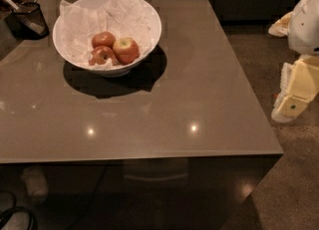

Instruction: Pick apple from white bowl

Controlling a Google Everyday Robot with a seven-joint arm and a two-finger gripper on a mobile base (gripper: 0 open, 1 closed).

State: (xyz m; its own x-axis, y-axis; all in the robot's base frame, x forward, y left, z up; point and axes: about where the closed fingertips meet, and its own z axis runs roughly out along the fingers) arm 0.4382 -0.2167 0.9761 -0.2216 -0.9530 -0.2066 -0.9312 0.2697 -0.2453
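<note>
The white bowl point(149, 15) stands at the far left of the grey table, lined with crumpled white paper. Three apples lie together in it. The apple point(126, 50) is the front right one, red-orange with a pale patch around its stem dimple. Two darker red apples point(103, 39) point(102, 55) lie touching it on its left. My gripper point(291, 99) hangs at the right edge of the view, beyond the table's right side and far from the bowl, with nothing seen in it.
A small dark mesh basket point(29, 20) stands at the table's far left corner, left of the bowl. The grey table point(189, 89) has its front edge near the bottom. A speckled floor point(279, 194) lies to the right. My white arm point(309, 20) is at the upper right.
</note>
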